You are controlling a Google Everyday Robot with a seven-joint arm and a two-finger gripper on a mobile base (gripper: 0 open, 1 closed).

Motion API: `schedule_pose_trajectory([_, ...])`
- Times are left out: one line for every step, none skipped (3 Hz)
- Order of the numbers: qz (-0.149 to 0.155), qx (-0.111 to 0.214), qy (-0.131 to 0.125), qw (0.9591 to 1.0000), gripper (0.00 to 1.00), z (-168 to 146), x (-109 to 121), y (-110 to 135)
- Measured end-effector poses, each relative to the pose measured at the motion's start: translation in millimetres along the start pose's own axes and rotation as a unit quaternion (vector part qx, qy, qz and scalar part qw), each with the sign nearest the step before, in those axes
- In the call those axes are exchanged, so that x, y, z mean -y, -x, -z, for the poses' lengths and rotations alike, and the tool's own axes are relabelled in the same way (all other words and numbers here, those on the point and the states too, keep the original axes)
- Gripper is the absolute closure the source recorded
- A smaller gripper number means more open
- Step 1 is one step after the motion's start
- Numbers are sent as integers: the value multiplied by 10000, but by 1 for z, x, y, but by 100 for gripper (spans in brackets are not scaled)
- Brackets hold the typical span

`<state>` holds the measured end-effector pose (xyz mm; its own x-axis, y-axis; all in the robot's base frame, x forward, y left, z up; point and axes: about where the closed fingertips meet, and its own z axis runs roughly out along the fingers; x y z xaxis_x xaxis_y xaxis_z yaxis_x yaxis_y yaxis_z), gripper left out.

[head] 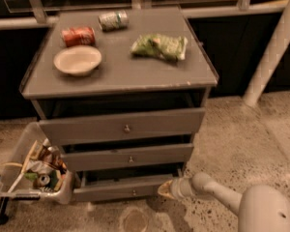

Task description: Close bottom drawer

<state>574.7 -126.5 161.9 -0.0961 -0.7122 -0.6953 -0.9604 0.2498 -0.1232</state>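
Observation:
The bottom drawer [121,189] is the lowest of the grey cabinet's three drawers, with a slim front and a small knob [134,193]. It stands out only a little from the cabinet, and a narrow dark gap shows above its front. My gripper [166,189] is low at the right, and its yellowish tip is against the right end of the drawer's front. The pale arm [217,192] runs from it to the lower right. The middle drawer [129,156] and the top drawer [123,125] also stand slightly out.
On the cabinet top [121,74] lie a red can [78,36], a silver can [113,20], a beige bowl [78,60] and a green bag [159,46]. A clear bin of rubbish [36,170] stands on the floor at the cabinet's left. A white post [273,52] rises at the right.

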Motion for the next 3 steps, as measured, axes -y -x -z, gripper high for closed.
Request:
schedule_pose_trajectory([0, 0, 0, 10000, 100, 0, -1, 0])
schedule_pose_trajectory([1, 1, 4, 10000, 82, 0, -2, 0])
schedule_pose_trajectory([1, 2, 5, 10000, 59, 0, -2, 0])
